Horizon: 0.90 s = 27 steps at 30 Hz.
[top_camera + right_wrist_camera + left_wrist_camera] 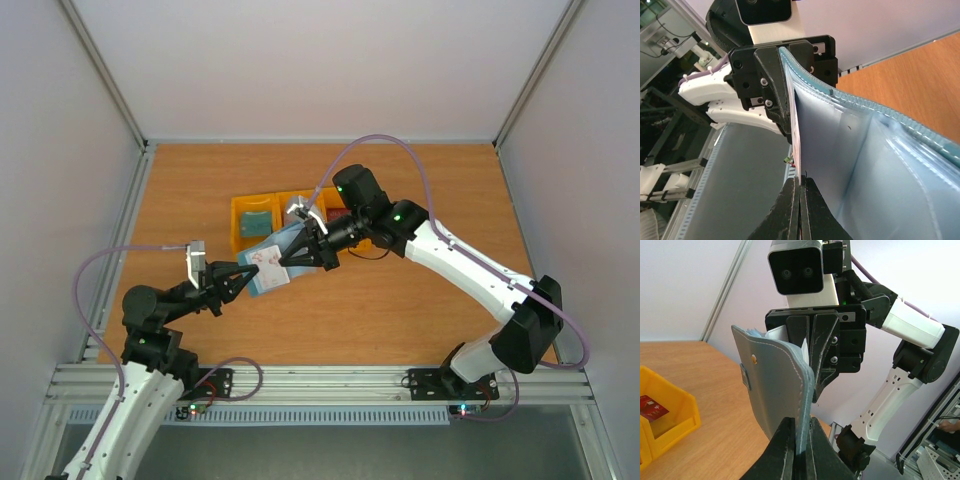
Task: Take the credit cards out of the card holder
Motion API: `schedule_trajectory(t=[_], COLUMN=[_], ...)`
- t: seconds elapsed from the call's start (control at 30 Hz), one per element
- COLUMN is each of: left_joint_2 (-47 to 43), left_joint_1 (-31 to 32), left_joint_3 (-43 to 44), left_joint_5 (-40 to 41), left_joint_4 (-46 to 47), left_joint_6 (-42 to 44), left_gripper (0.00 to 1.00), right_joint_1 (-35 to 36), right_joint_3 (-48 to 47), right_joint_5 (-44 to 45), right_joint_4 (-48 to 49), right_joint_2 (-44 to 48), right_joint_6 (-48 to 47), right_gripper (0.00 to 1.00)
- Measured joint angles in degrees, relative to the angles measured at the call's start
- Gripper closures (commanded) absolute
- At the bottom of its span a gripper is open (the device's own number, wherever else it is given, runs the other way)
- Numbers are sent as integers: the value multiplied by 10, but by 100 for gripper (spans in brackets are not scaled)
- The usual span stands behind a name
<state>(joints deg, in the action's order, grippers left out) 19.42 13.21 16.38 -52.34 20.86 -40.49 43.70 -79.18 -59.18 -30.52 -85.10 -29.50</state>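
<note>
The dusty-blue card holder [262, 268] hangs in the air between my two grippers, above the table in front of the bins. My left gripper [247, 273] is shut on one edge of it; in the left wrist view the jaws [800, 429] pinch the stitched rim of the card holder [775, 385]. My right gripper [287, 262] is shut on the whitish card [270, 257], which sticks out of the holder. In the right wrist view the whitish card [796, 135] shows edge-on between the closed jaws [800, 184], next to the holder's inner pockets [865, 165].
A row of yellow bins [240, 240] stands behind the grippers. The teal-green card [257, 219] lies in the left bin. The red card [651, 407] lies in a yellow bin [680, 422]. Metal frame rails run along the table's sides and near edge.
</note>
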Motion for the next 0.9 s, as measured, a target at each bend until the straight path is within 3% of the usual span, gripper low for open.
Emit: schedule_trajectory(t=[0.6,0.73,0.9], left_joint_2=[6,6,5], left_joint_1=[3,3,-2], left_joint_3=[0,0,0], left_joint_5=[-4,-4,0], left_joint_4=[-3,-3,-6], left_joint_6=[0,0,-2], left_gripper=[97,92,98], right_joint_1=[0,0,-25], right_joint_3=[-5,-5,-8], right_joint_5=[7,8,15], right_joint_4=[-24,-26,-49], right_joint_2=[0,0,9], right_joint_6=[-23,-28,-32], right_gripper=[99,99,99])
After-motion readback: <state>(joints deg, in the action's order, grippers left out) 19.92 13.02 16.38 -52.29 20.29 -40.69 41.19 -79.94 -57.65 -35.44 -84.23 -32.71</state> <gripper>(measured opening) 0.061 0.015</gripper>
